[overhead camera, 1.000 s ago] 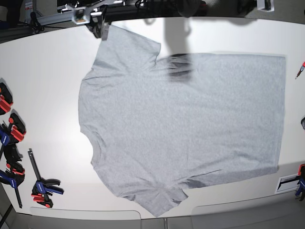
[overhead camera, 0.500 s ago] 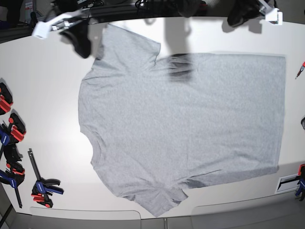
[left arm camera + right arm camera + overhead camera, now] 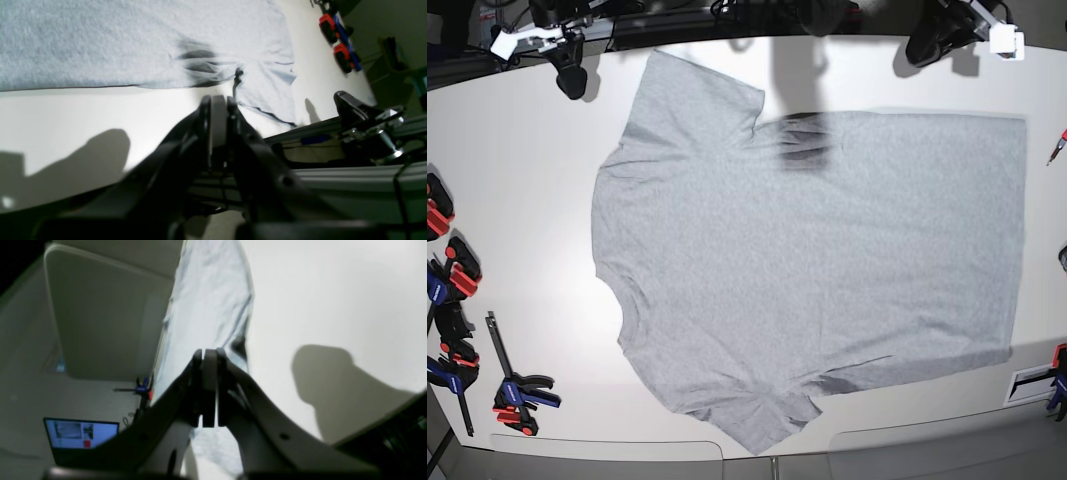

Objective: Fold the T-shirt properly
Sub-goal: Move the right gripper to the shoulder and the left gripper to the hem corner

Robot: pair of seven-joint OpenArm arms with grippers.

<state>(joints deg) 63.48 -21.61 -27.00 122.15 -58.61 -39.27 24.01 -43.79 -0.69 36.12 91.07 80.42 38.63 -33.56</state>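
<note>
Two arms hang at the far edge of the white table (image 3: 517, 200), one toward each end, and both are clear of the cloth. Going from the left of the base view: a cluster of red, blue and black bar clamps (image 3: 457, 330) lies along the table's left edge, well apart from the garment. Above them, near the far left corner, sits the right gripper (image 3: 572, 80), its jaws pressed flat together with nothing between them, as its own wrist view (image 3: 209, 386) confirms; it is just beside the upper sleeve but does not touch it. Next comes the T-shirt (image 3: 807, 270), light heather-grey, spread flat and plain side up across the middle of the table, with its collar end toward the left, its hem toward the right, one sleeve pointing to the far edge and the other to the near edge. A dark wrinkled patch (image 3: 805, 140) marks the armpit below the upper sleeve, and smaller creases gather at the lower sleeve. In the left wrist view the shirt (image 3: 100, 40) fills the top of the frame. Toward the far right corner is the left gripper (image 3: 924, 48), likewise closed on nothing (image 3: 218, 120), poised over bare table beyond the shirt's long upper edge.
</note>
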